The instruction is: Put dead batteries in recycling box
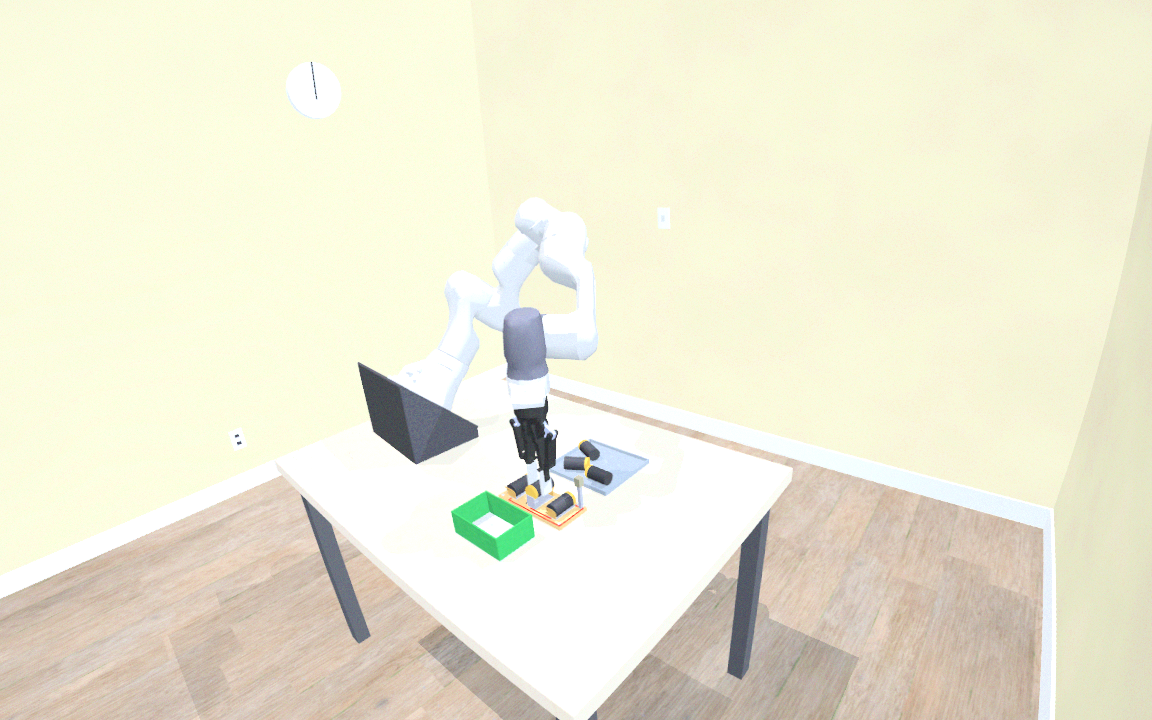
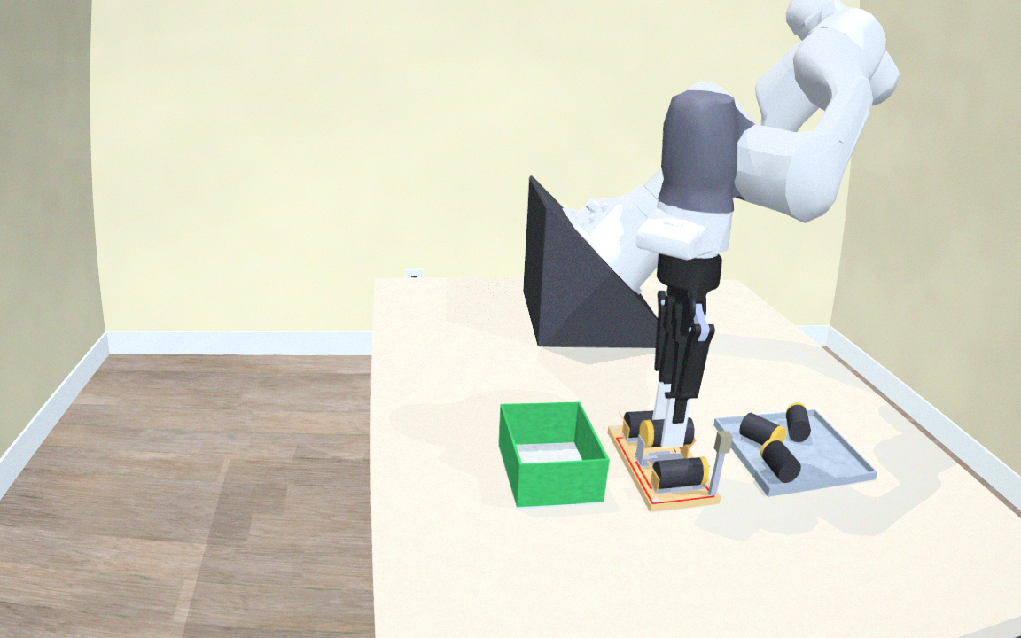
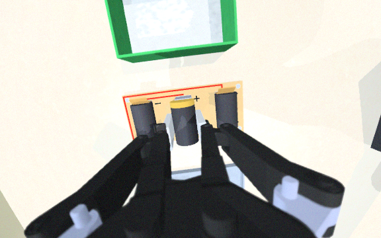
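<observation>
My gripper (image 1: 539, 486) (image 2: 669, 432) (image 3: 184, 119) is shut on the middle battery (image 1: 533, 490) (image 2: 646, 432) (image 3: 184, 125), black with a yellow end. It holds it just above its cradle on the orange holder board (image 2: 684, 501) (image 3: 205, 99). One battery (image 2: 679, 472) (image 3: 143, 116) sits in the cradle near the bulb (image 1: 579, 480) (image 2: 723, 441), another battery (image 2: 635, 424) (image 3: 226, 109) in the far cradle. The bulb looks dull grey, unlit. The green recycling box (image 1: 477, 534) (image 2: 562, 482) (image 3: 228, 20) stands upright with no battery visible inside. Which batteries are dead cannot be seen.
A blue-grey tray (image 1: 629, 463) (image 2: 823, 452) beside the board holds three batteries, one battery (image 2: 798, 422) at its far side and two nearer the board. A dark wedge-shaped block (image 1: 401, 416) (image 2: 586, 305) stands near the arm's base.
</observation>
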Robot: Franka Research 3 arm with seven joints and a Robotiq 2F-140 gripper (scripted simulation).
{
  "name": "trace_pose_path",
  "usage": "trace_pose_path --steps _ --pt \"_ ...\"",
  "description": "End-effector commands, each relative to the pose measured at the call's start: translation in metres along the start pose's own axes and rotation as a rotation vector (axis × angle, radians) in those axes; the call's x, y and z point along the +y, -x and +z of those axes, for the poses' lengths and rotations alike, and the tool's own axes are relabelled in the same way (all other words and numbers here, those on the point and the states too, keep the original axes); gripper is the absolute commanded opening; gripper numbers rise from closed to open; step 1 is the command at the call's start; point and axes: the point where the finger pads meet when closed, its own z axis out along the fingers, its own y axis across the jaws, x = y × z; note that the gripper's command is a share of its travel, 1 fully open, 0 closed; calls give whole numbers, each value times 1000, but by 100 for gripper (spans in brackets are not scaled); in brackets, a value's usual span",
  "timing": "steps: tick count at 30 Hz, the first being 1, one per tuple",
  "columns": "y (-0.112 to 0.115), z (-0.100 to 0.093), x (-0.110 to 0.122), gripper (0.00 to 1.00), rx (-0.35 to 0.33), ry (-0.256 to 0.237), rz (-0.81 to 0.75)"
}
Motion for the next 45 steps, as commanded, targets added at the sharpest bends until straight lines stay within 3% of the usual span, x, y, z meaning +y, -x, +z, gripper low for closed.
trace_pose_path --steps 1,12,16,18,45 --pt "0 -18 1 16 -2 2 7" --pt "0 -26 1 16 -2 2 7" --pt "0 -71 1 16 -2 2 7" --pt "0 -84 1 16 -2 2 7" --pt "1 -85 0 16 -2 2 27"
